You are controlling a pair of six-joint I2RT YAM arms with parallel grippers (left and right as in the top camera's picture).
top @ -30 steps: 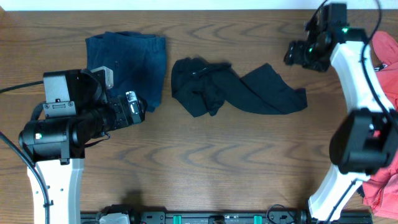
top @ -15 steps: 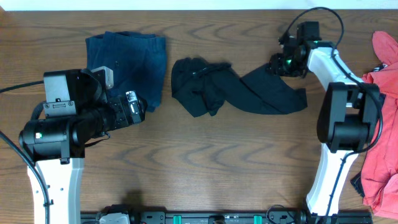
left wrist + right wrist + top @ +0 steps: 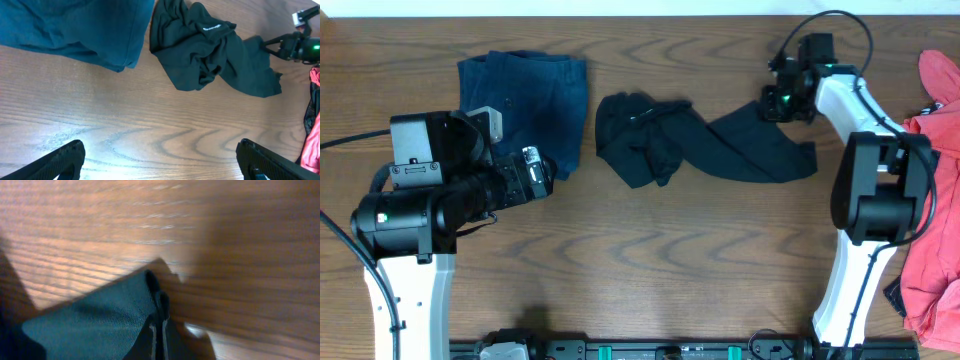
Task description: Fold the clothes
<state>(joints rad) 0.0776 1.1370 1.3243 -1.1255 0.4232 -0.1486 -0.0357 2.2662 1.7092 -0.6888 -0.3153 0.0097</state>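
The black garment (image 3: 640,150) lies crumpled far centre, so the right gripper (image 3: 768,106) sits at its far right corner, probably to draw it flat, its jaws shut; the left gripper (image 3: 160,152) hangs near left, spread wide, empty.

Overhead evenly lit & sharp, left wrist glare on table (image 3: 55,137), right wrist blurry w/ dark shadows.

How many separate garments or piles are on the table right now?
3: navy shorts at the back left, a crumpled black garment in the middle, and a coral-red pile at the right edge, partly out of view, which may hold more than one piece.
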